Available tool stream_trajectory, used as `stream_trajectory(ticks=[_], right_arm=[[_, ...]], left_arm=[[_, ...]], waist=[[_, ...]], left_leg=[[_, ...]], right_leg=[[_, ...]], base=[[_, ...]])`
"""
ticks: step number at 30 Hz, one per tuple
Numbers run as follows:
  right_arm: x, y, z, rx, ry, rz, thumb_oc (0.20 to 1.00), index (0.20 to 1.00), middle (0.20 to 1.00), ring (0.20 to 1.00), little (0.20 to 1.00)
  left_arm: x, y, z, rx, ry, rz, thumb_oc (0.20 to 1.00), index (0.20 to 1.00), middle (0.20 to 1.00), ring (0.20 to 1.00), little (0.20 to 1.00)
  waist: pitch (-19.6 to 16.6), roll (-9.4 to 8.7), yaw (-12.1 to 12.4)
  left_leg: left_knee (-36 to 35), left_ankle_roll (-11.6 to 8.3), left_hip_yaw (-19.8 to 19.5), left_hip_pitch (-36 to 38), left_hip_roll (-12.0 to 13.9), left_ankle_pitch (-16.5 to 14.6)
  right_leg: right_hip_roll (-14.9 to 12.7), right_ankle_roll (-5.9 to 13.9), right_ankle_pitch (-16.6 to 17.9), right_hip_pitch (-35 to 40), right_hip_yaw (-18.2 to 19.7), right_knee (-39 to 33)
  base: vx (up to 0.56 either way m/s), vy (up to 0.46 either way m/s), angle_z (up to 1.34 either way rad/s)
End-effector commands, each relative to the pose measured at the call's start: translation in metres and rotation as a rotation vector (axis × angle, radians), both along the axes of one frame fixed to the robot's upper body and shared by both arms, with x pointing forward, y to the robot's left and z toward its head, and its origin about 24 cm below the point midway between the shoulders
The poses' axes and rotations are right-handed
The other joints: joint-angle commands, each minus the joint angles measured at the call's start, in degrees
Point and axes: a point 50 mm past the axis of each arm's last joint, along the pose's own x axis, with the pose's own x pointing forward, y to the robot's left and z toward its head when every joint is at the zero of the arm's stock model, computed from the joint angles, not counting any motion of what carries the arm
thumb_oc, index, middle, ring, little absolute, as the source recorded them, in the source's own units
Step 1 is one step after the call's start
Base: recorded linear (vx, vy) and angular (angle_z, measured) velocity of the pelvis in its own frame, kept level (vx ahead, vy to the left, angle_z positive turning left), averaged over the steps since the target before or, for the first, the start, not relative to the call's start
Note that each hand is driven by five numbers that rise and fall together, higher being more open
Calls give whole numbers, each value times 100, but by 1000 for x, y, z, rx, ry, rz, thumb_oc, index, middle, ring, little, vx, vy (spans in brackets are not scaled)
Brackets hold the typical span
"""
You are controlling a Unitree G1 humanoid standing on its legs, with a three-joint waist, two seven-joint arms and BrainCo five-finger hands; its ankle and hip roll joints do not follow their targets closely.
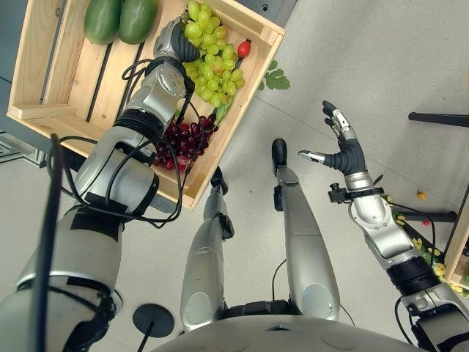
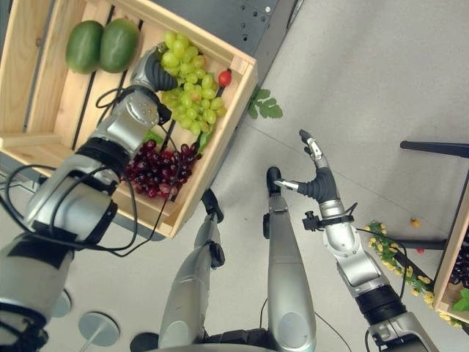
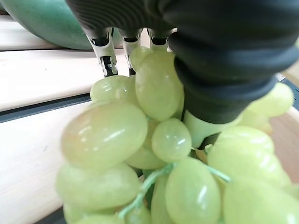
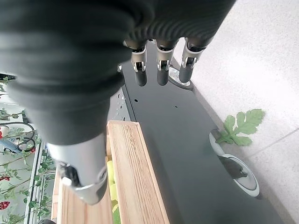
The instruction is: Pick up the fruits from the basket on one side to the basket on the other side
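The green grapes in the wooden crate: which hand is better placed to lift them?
Left. The left hand is already down on the green grapes inside the crate. The right hand hangs open over the floor, well away.

We took this for an indoor test space rather than a home: a pale speckled floor (image 1: 381,66), a wooden crate (image 1: 51,81) raised on a dark metal stand (image 4: 168,140), and another crate (image 2: 448,282) at the far side among artificial leaves (image 2: 262,104).
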Motion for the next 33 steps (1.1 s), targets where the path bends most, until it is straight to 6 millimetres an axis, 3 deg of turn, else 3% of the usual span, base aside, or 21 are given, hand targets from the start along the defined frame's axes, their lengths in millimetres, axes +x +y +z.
stream_trajectory(ticks=[1, 10, 13, 19, 24, 30, 33], right_arm=[[-9, -2, 9, 17, -81, 7, 1000, 1000, 1000, 1000, 1000], [-11, -5, 6, 8, -82, -12, 1000, 1000, 1000, 1000, 1000], [-10, -6, 7, 14, -85, -23, 1000, 1000, 1000, 1000, 1000], [-11, -20, 5, 30, -67, -80, 1000, 1000, 1000, 1000, 1000], [-15, -31, -2, 1, -15, -94, 1000, 1000, 1000, 1000, 1000], [-25, -40, -18, 1, 83, -82, 1000, 1000, 1000, 1000, 1000], [-27, -41, -23, -1, 121, -52, 1000, 1000, 1000, 1000, 1000]], left_arm=[[0, -47, -33, -30, 123, -107, 200, 200, 200, 200, 200], [-3, -45, -34, -56, 59, -122, 200, 200, 200, 200, 200], [-8, -26, -54, -156, 48, -112, 200, 200, 200, 200, 200], [-42, 23, -94, -335, -20, -105, 200, 200, 200, 200, 200], [-73, 60, -111, -439, -62, -85, 200, 200, 200, 200, 200], [-104, 79, -125, -490, -97, -80, 200, 200, 200, 200, 200], [-117, 85, -131, -525, -116, -72, 200, 200, 200, 200, 200]], waist=[[16, -68, -144], [16, -100, -115], [16, -115, -93], [16, -107, 104], [-157, -115, 238], [-576, -157, 332], [-823, -213, 382]], left_leg=[[682, -203, -220, 353, 124, -765], [731, -192, -293, 510, 147, -830], [711, -195, -343, 763, 140, -802], [636, -218, -476, 1666, 150, -877], [526, -196, -518, 2211, 184, -942], [563, -151, -553, 2606, 233, -1087], [609, -81, -728, 2767, 127, -1247]], right_leg=[[19, 865, 572, 597, 114, -1173], [56, 851, 477, 739, 104, -1065], [51, 821, 490, 993, 69, -1059], [28, 750, 344, 1991, -99, -1041], [102, 713, 311, 2672, -152, -1244], [198, 651, 190, 3099, -115, -1294], [276, 633, 184, 3305, 2, -1430]], base=[[0, 0, 0], [0, 0, 0], [-3, -11, -2], [38, -10, 4], [61, 11, 5], [78, 8, 1], [96, 58, -11]])
